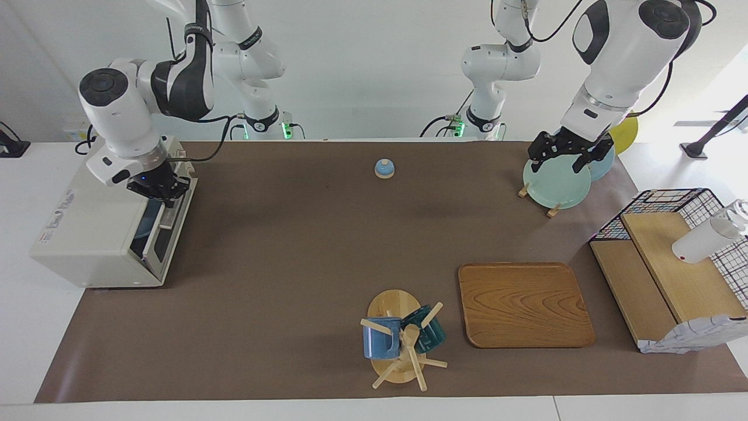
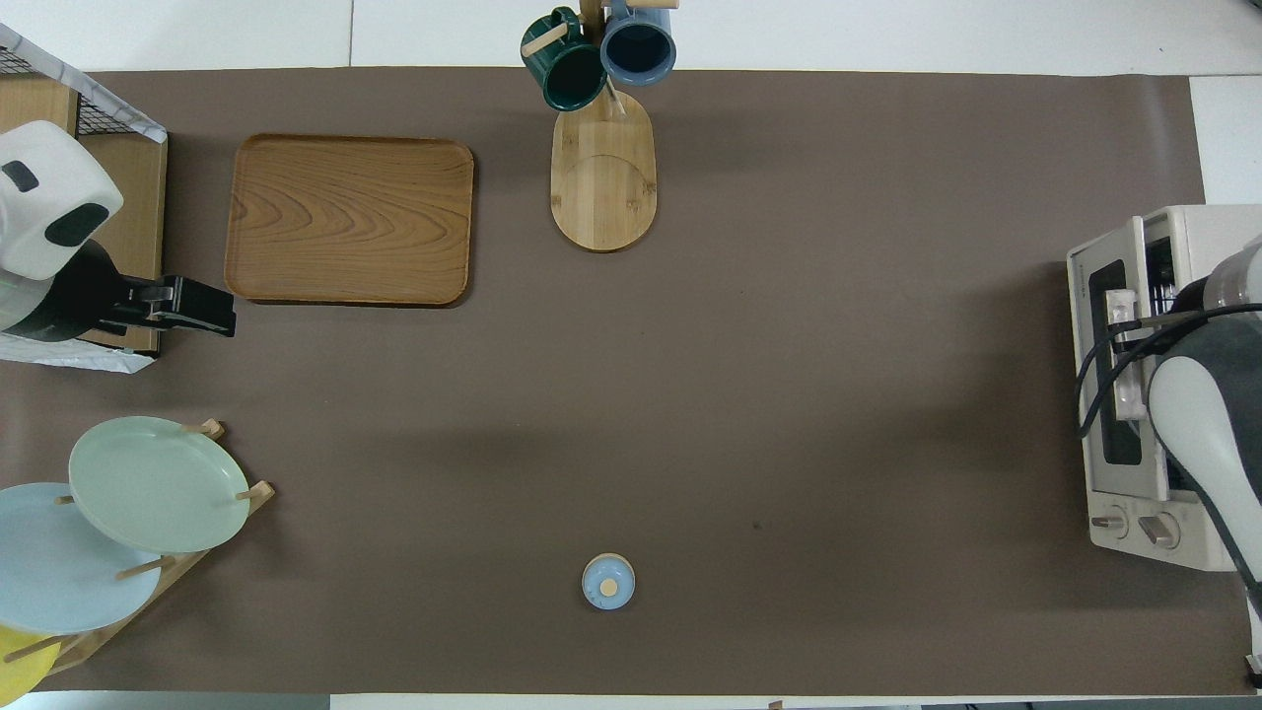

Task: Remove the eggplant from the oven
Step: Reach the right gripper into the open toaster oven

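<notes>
The oven [image 1: 99,234] stands at the right arm's end of the table, its door partly open. The eggplant does not show in either view. The right gripper [image 1: 159,188] is at the top edge of the oven door by the handle, its fingertips pressed together; whether they pinch the handle cannot be told. The left gripper [image 1: 570,153] waits between the plate rack [image 1: 555,184] and the tray with fingers spread wide, holding nothing.
</notes>
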You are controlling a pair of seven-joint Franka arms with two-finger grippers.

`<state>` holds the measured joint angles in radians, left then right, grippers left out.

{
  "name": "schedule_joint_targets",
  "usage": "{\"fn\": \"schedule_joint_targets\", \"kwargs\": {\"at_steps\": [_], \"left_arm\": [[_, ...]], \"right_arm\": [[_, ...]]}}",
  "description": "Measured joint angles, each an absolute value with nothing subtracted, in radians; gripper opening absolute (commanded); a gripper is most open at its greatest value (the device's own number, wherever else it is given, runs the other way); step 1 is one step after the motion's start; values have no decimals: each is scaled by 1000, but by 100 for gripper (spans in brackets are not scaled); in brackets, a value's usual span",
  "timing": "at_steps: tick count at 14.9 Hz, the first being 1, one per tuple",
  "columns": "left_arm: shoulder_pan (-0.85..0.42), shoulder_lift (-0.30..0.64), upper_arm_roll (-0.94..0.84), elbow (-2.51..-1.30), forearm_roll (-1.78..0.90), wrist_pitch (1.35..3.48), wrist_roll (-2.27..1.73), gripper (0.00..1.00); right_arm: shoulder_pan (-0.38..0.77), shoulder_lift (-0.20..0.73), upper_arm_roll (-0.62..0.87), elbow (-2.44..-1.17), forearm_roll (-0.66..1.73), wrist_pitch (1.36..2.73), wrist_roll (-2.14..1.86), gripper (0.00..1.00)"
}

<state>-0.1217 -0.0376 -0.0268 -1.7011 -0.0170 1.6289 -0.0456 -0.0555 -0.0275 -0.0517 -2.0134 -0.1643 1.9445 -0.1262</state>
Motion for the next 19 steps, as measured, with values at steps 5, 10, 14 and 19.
{"fn": "schedule_joint_targets", "kwargs": {"at_steps": [5, 10, 14, 19], "left_arm": [[-122, -38, -27, -1701, -17, 1629, -46, 100], [-122, -38, -27, -1701, -17, 1629, -46, 100], [-122, -38, -27, -1701, -17, 1629, -46, 100], [-122, -38, -27, -1701, -17, 1629, -46, 100]], "right_arm": [[-4, -28, -34, -2101, -116, 2063, -120, 0], [38, 23, -22, -2174, -100, 2208, -98, 0], [47, 52, -18, -2203, -97, 2271, -84, 0], [51, 114, -12, -2216, -95, 2331, -74, 0]]}}
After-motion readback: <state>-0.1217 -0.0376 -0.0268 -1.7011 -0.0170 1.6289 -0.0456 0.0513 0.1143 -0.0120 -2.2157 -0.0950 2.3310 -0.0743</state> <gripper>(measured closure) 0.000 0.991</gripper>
